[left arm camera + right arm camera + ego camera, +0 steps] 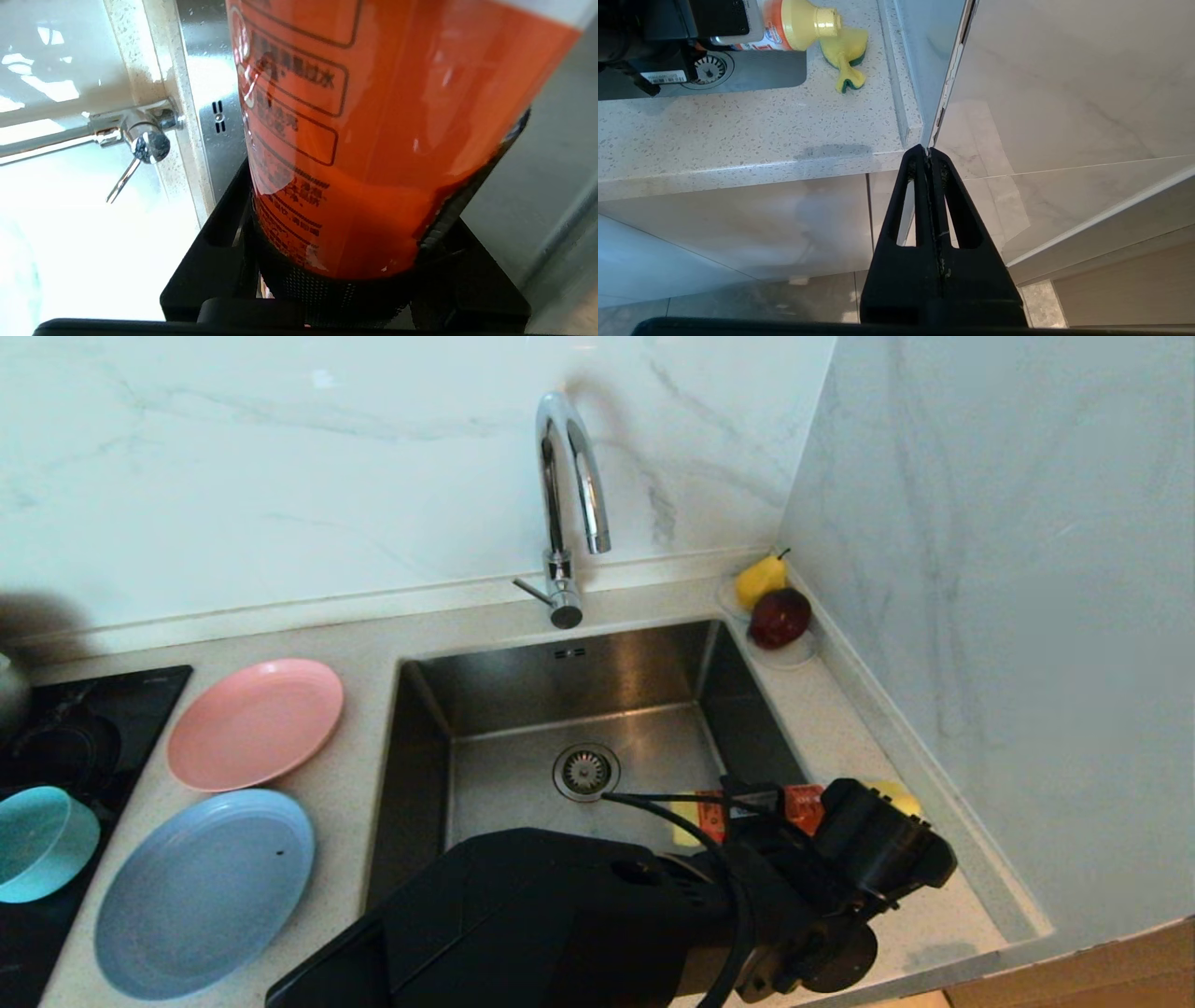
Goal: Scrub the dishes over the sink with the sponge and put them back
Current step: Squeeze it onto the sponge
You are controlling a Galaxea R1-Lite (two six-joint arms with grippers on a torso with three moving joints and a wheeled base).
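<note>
Speckled tabletop (822, 728) holds the sponge (845, 56) beside the sink (504, 775), while the left tool (355, 261) grips an orange bottle (373, 130) and the right tool (930, 161) hangs closed higher up.

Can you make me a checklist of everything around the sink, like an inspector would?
Surface: speckled pale countertop around the steel sink.
Job's things: pink plate and pale-blue plate lie on the counter left of the sink; teal bowl sits at the far left edge; yellow-and-green sponge lies on the counter right of the sink.
Clutter: pear and dark red fruit on a small white saucer in the corner.
Grippers: left gripper over the sink's right side, gripping an orange bottle with a yellow cap; right gripper shut, above the counter's front edge.
Cables: black cable loops along the left arm.
Surroundings: chrome tap, marble walls, black hob at left.
</note>
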